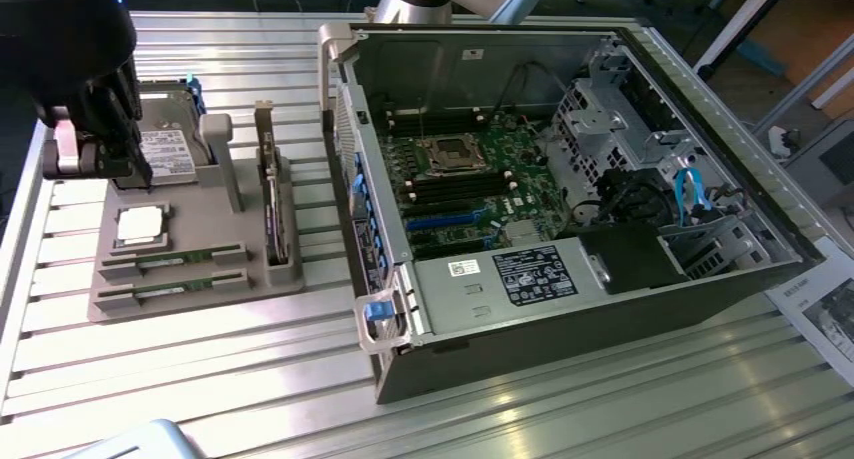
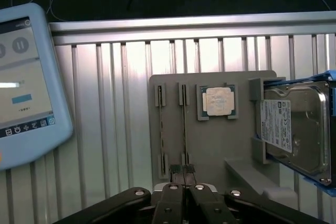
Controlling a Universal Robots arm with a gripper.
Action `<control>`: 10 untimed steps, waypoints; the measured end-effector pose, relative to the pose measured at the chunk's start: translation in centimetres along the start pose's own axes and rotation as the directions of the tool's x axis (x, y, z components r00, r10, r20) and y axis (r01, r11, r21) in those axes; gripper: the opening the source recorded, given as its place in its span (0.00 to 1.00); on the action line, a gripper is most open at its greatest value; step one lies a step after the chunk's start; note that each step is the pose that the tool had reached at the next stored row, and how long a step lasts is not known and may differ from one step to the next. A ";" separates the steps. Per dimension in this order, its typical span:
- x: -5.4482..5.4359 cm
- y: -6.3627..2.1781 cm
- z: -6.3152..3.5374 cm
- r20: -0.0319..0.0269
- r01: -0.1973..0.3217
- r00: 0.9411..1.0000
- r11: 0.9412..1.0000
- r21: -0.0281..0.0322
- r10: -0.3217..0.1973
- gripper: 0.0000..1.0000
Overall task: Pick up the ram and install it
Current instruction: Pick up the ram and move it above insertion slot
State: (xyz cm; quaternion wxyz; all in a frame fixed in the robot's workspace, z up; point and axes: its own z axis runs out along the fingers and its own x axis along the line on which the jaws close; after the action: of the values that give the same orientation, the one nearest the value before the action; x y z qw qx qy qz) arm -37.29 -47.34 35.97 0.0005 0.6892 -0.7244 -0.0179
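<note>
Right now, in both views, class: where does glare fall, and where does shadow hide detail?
Exterior view: strong glare washes out the ribbed table around the grey tray, while the computer case is dim inside. Wrist view: the table slats beyond the tray glare white, the processor chip shines pale, and the background past the table's edge is black.

two ram sticks (image 2: 161,129) (image 2: 184,129), one processor (image 2: 217,102)

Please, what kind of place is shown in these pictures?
Probably a robotics lab or test workshop for computer assembly. An open computer case lies on a ribbed metal table, and a grey holder keeps two ram sticks, a processor and a hard drive.
</note>
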 end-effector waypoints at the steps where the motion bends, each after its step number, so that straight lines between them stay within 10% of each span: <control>1: 0.0 -0.01 0.19 0.000 0.000 1.000 1.000 0.000 0.000 0.10; 10: 0.5 -0.09 2.63 0.000 0.000 1.000 1.000 0.000 0.000 0.10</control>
State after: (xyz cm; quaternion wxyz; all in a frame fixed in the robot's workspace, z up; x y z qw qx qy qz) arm -37.30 -47.81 33.33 0.0004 0.6892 -0.7244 -0.0178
